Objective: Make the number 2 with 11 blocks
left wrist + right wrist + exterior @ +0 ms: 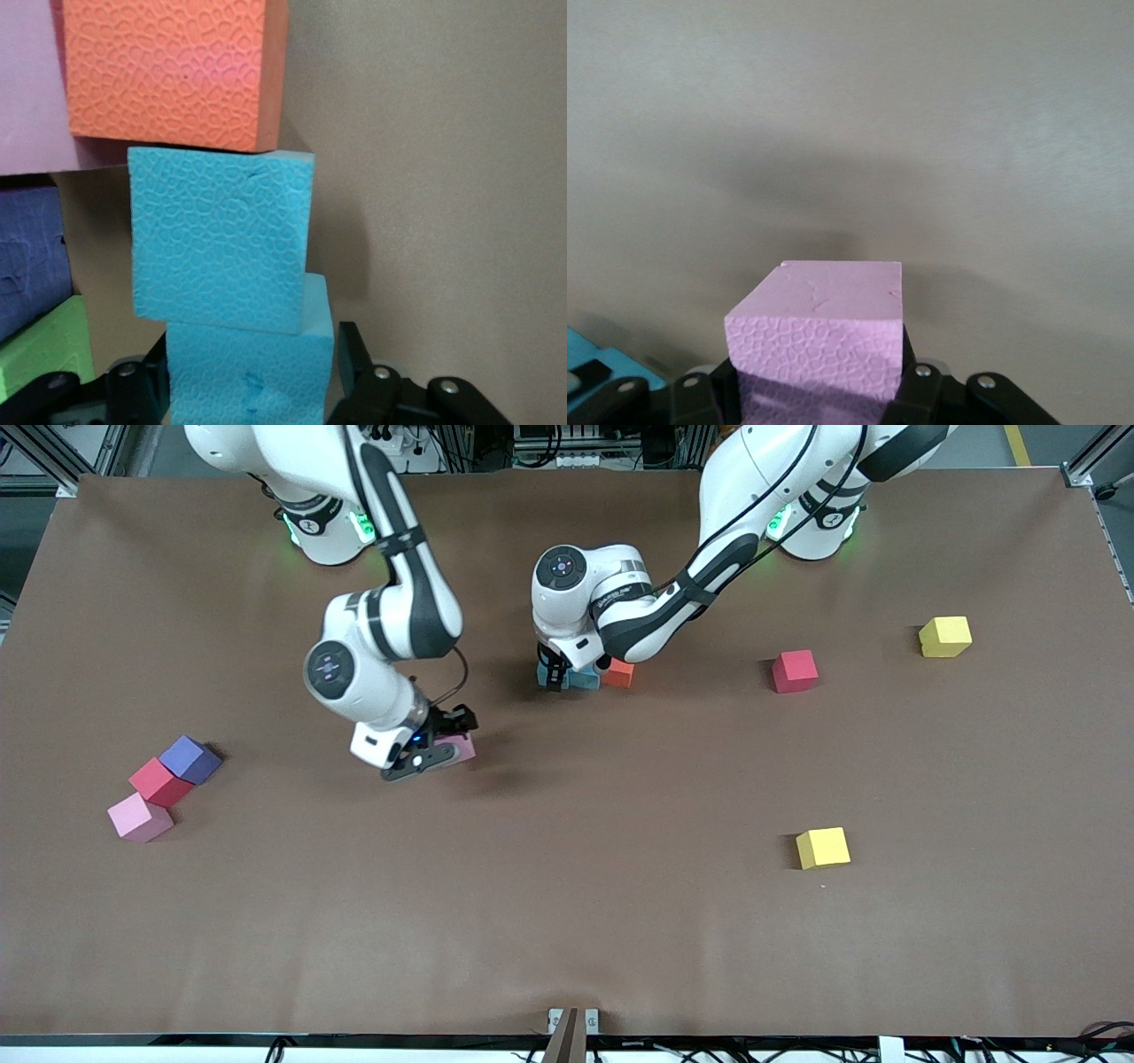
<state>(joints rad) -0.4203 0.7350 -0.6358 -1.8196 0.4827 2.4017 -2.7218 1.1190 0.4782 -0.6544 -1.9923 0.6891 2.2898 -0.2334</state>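
My left gripper (554, 677) (254, 354) is down on the table at the middle of the cluster of blocks, open, with its fingers either side of a light blue block (252, 376) and a thin gap at one finger. Touching that block is a second light blue block (221, 239) (582, 680), then an orange one (173, 71) (618, 673). A pale purple block (27, 88), a dark purple block (27, 257) and a green block (44, 354) lie beside them. My right gripper (437, 750) (819, 372) is shut on a pink block (824, 332) (459, 748), well above bare table.
Loose blocks lie around. A red one (794, 670) and two yellow ones (944, 637) (822, 848) sit toward the left arm's end. A purple (189, 759), a red (159, 781) and a pink one (139, 817) cluster toward the right arm's end.
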